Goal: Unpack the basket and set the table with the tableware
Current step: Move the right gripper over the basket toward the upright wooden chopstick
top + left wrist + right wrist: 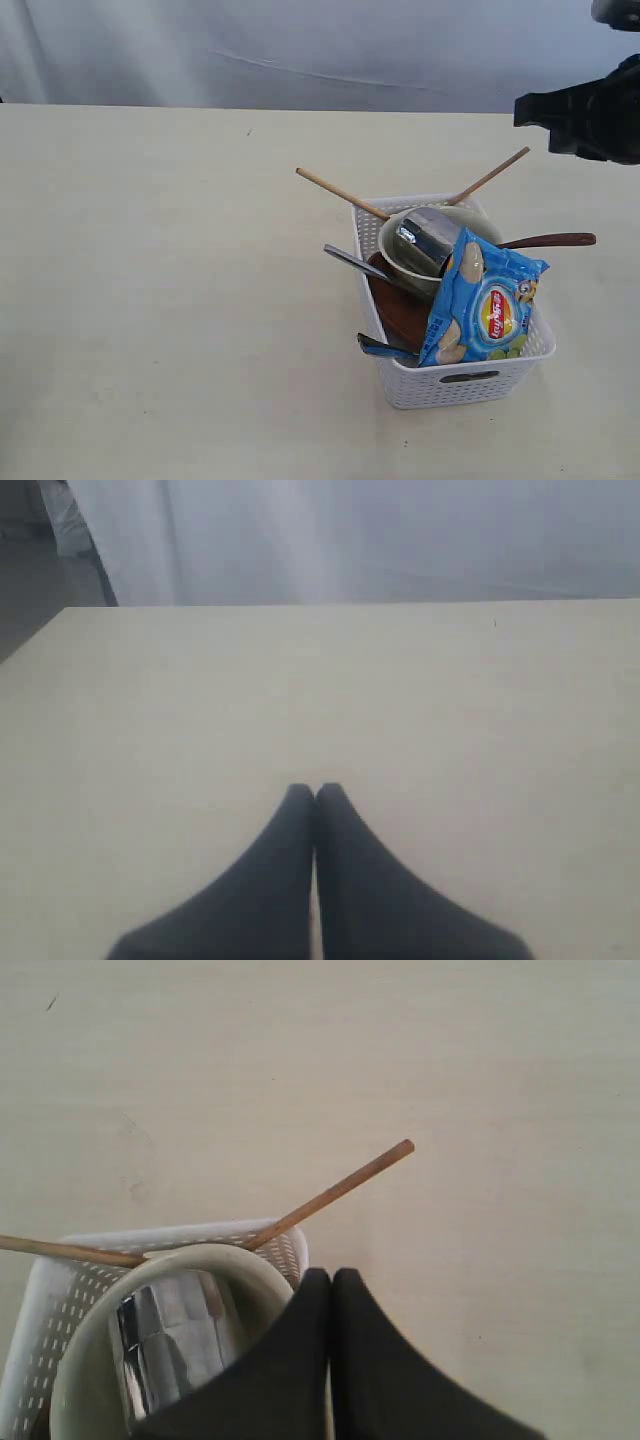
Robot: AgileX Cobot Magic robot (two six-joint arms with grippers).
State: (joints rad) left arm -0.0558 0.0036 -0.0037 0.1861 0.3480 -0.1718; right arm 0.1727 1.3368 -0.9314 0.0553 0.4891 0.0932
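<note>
The white basket (455, 385) stands on the cream table (150, 280), right of the middle. Inside it a white bowl (386, 243) holds a steel cup (428, 240) lying on its side, and a brown plate (400, 305) leans beside them. Two chopsticks (340, 193) (490, 176) and a dark wooden spoon handle (550, 240) stick out over the rim. Steel knife and fork handles (350, 260) (385, 348) poke out on the left side. My right gripper (332, 1275) is shut and empty, just above the bowl's rim (230, 1260) and the basket's far corner. My left gripper (315, 790) is shut over bare table.
A blue crisp packet (485, 310) leans upright at the basket's front, covering part of the plate and bowl. The right arm (585, 115) hangs dark at the upper right. A grey-white curtain (300, 50) backs the table's far edge.
</note>
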